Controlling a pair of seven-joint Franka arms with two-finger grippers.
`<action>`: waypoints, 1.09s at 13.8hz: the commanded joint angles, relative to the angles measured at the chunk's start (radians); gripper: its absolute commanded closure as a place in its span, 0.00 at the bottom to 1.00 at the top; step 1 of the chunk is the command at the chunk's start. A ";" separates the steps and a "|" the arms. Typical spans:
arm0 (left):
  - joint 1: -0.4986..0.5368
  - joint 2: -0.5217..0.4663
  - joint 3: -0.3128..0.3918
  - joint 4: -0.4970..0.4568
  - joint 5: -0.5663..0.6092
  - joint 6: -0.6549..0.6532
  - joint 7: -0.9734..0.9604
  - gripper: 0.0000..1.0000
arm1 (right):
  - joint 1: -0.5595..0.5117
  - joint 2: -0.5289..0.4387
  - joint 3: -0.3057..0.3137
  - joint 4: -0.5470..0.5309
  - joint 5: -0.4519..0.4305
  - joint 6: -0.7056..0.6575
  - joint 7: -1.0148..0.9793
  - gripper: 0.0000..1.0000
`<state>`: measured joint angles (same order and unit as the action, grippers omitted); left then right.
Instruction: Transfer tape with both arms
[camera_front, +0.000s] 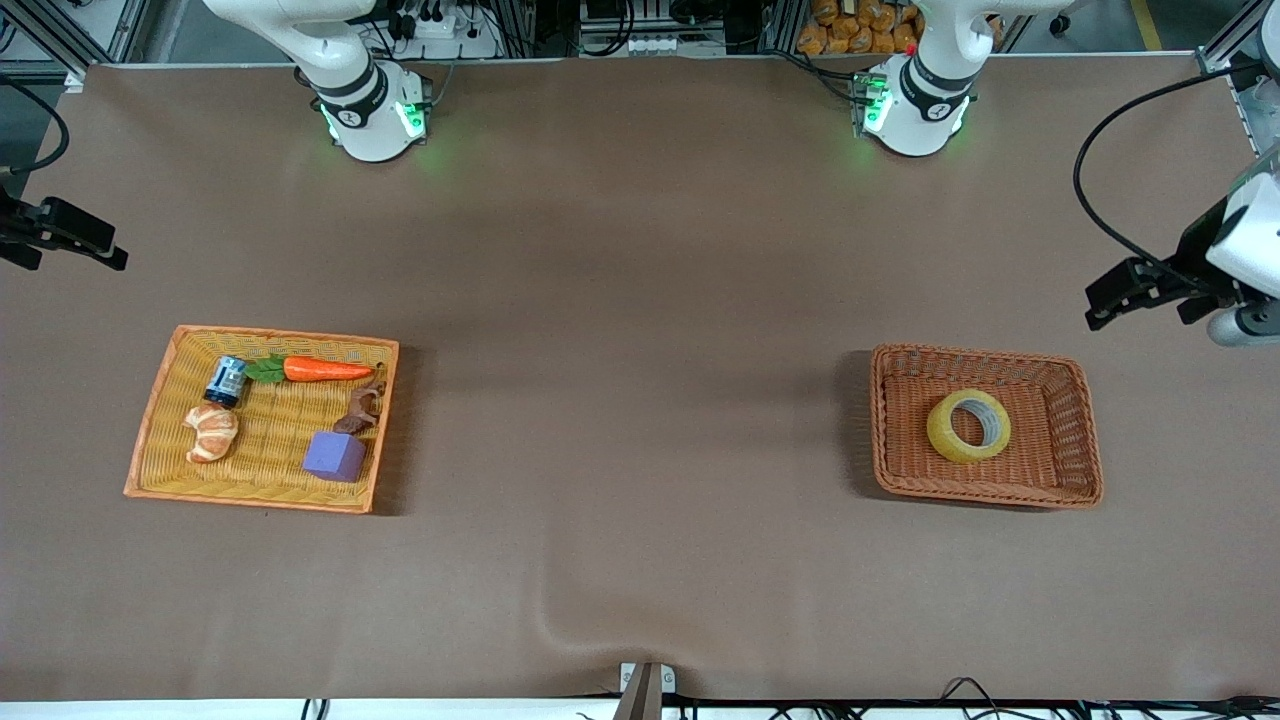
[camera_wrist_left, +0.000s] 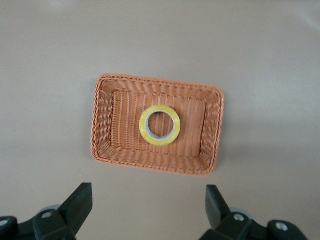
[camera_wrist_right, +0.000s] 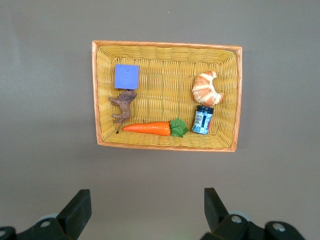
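The tape (camera_front: 968, 425), a yellowish ring with a grey-white core, lies flat in the middle of a brown wicker basket (camera_front: 985, 352) toward the left arm's end of the table. It also shows in the left wrist view (camera_wrist_left: 160, 125), inside the same basket (camera_wrist_left: 155, 80). My left gripper (camera_front: 1105, 300) (camera_wrist_left: 148, 200) is open and empty, high over the table's end beside that basket. My right gripper (camera_front: 75, 240) (camera_wrist_right: 146, 202) is open and empty, high over the right arm's end of the table.
A yellow wicker basket (camera_front: 262, 335) (camera_wrist_right: 165, 45) toward the right arm's end holds a croissant toy (camera_front: 211, 432), a carrot (camera_front: 320, 369), a purple block (camera_front: 335, 456), a blue can (camera_front: 226, 380) and a brown figure (camera_front: 362, 408). Brown table cover lies between the baskets.
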<state>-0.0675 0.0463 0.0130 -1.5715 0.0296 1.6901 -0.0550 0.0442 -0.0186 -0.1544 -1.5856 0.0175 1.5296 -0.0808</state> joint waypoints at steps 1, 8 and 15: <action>-0.014 -0.051 0.013 -0.032 -0.025 -0.027 0.050 0.00 | -0.004 0.011 0.004 0.022 -0.013 -0.006 -0.008 0.00; -0.011 -0.077 0.011 0.031 -0.063 -0.105 -0.031 0.00 | -0.004 0.011 0.004 0.022 -0.013 -0.006 -0.008 0.00; -0.009 -0.077 0.010 0.028 -0.015 -0.184 -0.032 0.00 | -0.006 0.011 0.004 0.022 -0.013 -0.006 -0.008 0.00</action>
<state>-0.0706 -0.0285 0.0190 -1.5513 -0.0142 1.5492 -0.0762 0.0442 -0.0183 -0.1545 -1.5844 0.0173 1.5296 -0.0808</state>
